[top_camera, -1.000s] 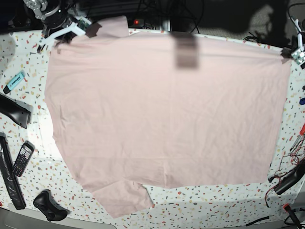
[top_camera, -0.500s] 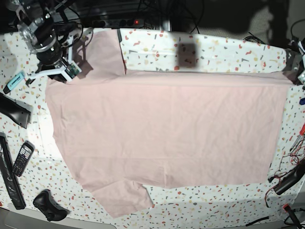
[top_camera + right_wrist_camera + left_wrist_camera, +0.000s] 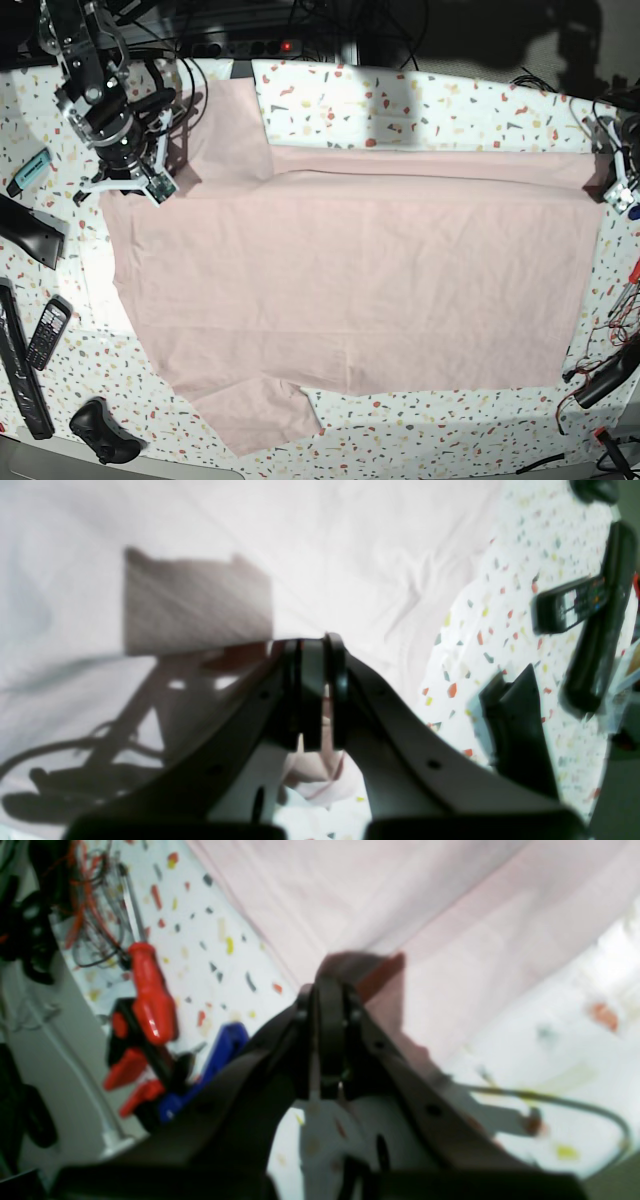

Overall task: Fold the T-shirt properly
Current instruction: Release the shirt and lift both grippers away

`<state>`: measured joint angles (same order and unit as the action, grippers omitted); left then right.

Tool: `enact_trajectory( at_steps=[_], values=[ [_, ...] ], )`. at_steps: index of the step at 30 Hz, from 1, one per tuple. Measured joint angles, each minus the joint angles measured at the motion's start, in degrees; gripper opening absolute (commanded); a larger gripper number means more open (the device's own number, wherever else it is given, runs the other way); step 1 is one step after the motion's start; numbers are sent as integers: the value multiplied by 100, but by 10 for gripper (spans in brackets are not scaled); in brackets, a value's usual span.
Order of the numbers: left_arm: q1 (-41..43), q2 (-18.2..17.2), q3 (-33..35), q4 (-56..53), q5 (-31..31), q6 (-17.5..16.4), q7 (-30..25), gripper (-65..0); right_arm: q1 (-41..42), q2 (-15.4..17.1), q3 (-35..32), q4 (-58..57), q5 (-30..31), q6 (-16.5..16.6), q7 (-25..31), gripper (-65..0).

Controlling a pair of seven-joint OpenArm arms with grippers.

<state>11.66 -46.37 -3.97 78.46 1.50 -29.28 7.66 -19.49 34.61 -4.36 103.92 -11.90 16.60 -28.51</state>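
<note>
We're seeing the T-shirt [image 3: 350, 290] lying plain side up across most of the speckled table [image 3: 450, 100] in the base view, its far edge doubled over into a narrow band, one sleeve [image 3: 232, 125] pointing to the far left and another [image 3: 262, 415] at the near left. The right gripper [image 3: 128, 180] is sitting at the shirt's far-left corner, the left gripper [image 3: 612, 182] at the far-right corner. The wrist views are showing the grips: the right gripper [image 3: 314, 700] is clenched on a pink fold, with fabric bunching below the jaws; the left gripper [image 3: 327, 1035] is pinching the cloth's edge too. The left wrist view is also giving us a red-handled screwdriver [image 3: 147, 990] and a blue tool [image 3: 220, 1055], both blurred. The right wrist view is showing a phone [image 3: 570, 605]. Lettering isn't visible anywhere.
</note>
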Motion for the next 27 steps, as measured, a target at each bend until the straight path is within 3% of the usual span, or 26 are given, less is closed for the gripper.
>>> enact_trajectory(
  at_steps=[8, 17, 19, 20, 21, 23, 27],
  values=[
    [-1014, 411, 179, -1040, -20, -50, -330, -650, 302, -2, -7, -612, 7, 20, 90, -650],
    [-1373, 442, 778, -1600, 170, 13, -555, -650, 313, -4, -7, -634, 4, 20, 107, -642],
    [-1373, 442, 778, -1600, 168, 13, -557, -650, 334, -2, -7, -634, -22, 17, 76, -497],
    [-1373, 442, 778, -1602, 170, 17, -555, -611, 369, -2, -4, -640, -33, 7, 61, -446],
    [-1373, 439, 778, -1602, 168, 17, -505, -531, 398, 2, -2, -640, -37, -26, 37, -420],
    [-1373, 426, 776, -1604, 175, 44, -468, -413, 407, 15, 15, -645, -55, -68, 44, -418],
    [-1373, 358, 772, -1539, -280, 46, -142, -389, 391, 11, 13, -645, -52, -66, 39, -419]
  ],
)
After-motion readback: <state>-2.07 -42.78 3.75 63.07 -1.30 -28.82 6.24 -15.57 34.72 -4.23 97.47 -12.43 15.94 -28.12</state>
